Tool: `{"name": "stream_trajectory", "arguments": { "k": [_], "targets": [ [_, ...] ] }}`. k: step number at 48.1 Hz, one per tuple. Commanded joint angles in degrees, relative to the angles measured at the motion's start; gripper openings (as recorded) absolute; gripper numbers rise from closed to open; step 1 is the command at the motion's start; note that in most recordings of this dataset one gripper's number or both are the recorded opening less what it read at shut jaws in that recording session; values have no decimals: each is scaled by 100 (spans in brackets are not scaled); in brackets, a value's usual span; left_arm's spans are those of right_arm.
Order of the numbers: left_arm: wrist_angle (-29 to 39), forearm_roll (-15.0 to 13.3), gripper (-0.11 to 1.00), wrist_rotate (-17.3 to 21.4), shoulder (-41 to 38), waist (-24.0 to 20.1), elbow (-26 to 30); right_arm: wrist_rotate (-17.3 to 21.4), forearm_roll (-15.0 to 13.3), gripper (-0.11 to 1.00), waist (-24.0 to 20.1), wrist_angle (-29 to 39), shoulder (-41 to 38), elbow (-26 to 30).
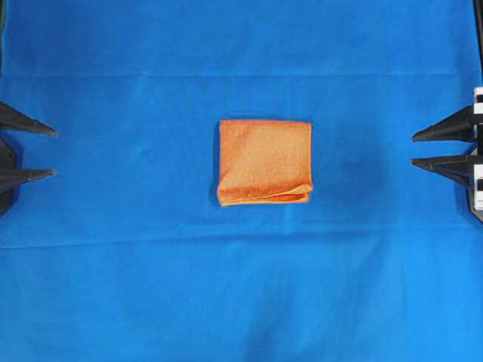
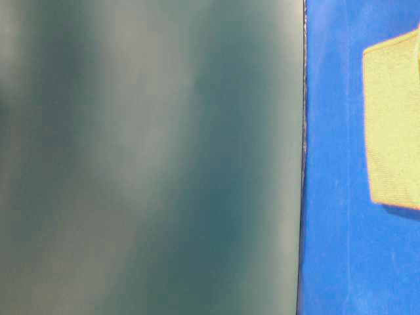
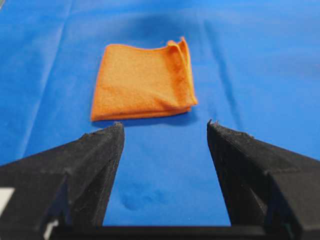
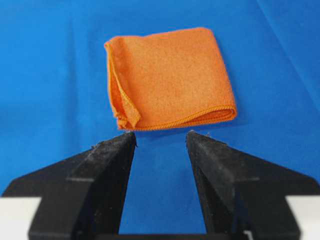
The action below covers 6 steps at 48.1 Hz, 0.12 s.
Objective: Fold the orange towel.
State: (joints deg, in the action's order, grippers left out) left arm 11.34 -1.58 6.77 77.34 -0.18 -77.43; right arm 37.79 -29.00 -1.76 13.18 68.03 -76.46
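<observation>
Towel (image 1: 265, 162) lies folded small at the centre of the blue cloth (image 1: 113, 286). Both grippers, left (image 1: 55, 152) and right (image 1: 413, 150), stand well apart from it, fingers wide, empty. Leave the stacked edges undisturbed.

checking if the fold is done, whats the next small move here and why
Probably none beyond keeping both arms parked. The orange towel already lies folded into a compact layered rectangle on the blue cloth. The left gripper and right gripper sit open and empty at opposite edges, clear of it. At most, press its slightly loose lower edge flat.
</observation>
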Motion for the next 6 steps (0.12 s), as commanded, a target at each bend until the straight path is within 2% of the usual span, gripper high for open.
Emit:
{"name": "stream_trajectory", "arguments": {
  "k": [1, 6],
  "targets": [
    [-44, 9, 62, -9, -70, -26, 62, 9, 9, 52, 9, -53, -79, 70],
    [-44, 9, 62, -9, -70, -26, 62, 9, 9, 52, 9, -53, -79, 70]
  ]
}}
